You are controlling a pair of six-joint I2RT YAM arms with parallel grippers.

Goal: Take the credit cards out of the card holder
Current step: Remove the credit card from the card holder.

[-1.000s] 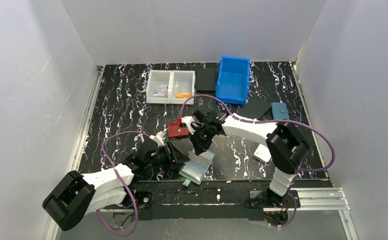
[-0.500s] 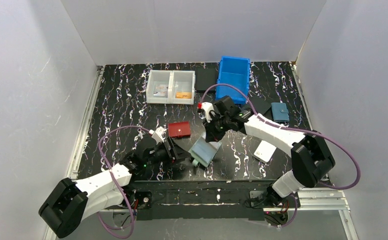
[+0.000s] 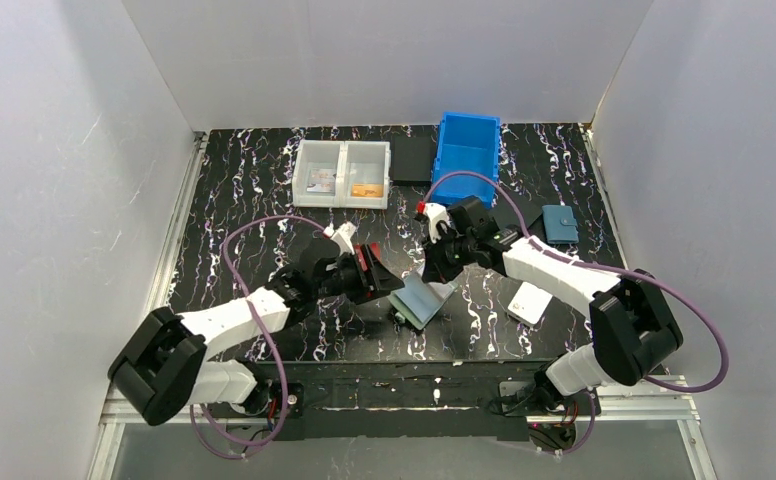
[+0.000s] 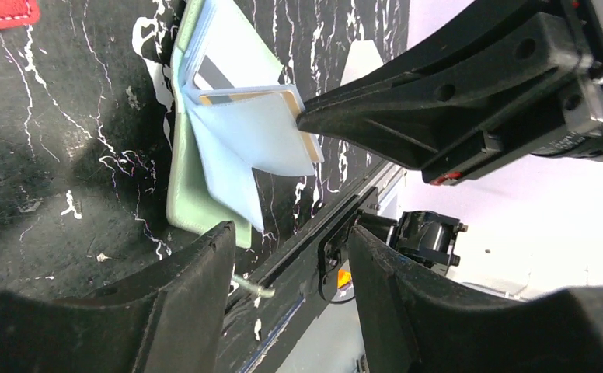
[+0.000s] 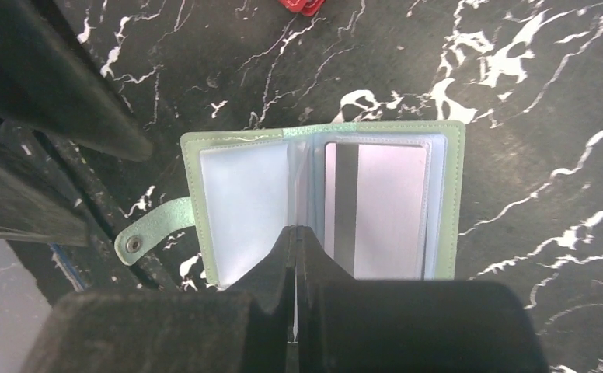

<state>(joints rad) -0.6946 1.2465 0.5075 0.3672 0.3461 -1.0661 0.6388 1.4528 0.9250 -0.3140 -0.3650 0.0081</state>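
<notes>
Sage-green card holder (image 3: pixel 422 300), spread open on marbled table (image 3: pixel 244 200) near the front edge, one clear inner sleeve pinched in fully closed right gripper (image 5: pixel 294 233); left gripper (image 4: pixel 291 264) half-open, empty, just beside; striped card (image 5: pixel 376 210) pocketed; step: presenting sleeves; next, probably: left nips an exposed card edge.

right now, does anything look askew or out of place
Yes: the card holder is splayed open and tilted rather than lying flat, because the right gripper has its jaws shut on a clear inner sleeve. A striped card sits in its pocket.
</notes>
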